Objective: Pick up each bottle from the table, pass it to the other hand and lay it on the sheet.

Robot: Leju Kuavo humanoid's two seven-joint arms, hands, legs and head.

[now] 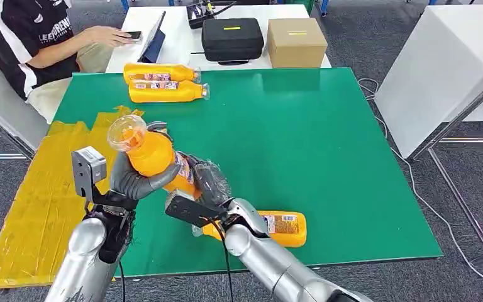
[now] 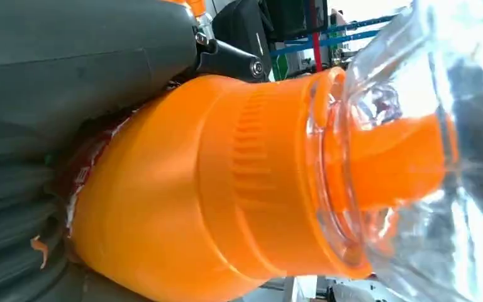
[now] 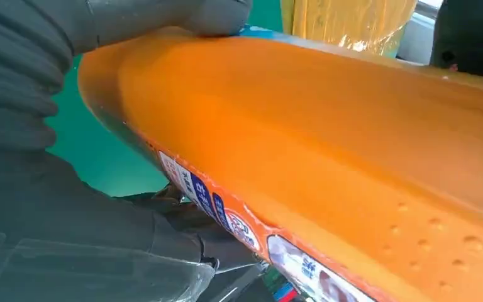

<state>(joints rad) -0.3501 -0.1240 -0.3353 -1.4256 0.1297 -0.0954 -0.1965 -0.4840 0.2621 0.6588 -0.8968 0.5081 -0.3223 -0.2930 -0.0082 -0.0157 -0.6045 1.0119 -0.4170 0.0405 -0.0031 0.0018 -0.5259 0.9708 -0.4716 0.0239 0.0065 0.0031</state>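
Both hands are on one bottle (image 1: 157, 160) above the tabletop (image 1: 302, 138): left hand (image 1: 132, 179) near the neck, right hand (image 1: 207, 185) at the base. Full, stiff, probably heavy with a slick label, so the ribbed shoulder looks the surer hold.

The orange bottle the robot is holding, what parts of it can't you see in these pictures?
- Held bottle: in the head view, its lower half is partly hidden by the right hand.
- Left wrist view: its base is covered by the hand, and the clear cap runs off the picture's edge.
- Right wrist view: one end is cut off; the label print is too blurred to read.
- Whether the right hand grips or only touches it is unclear.
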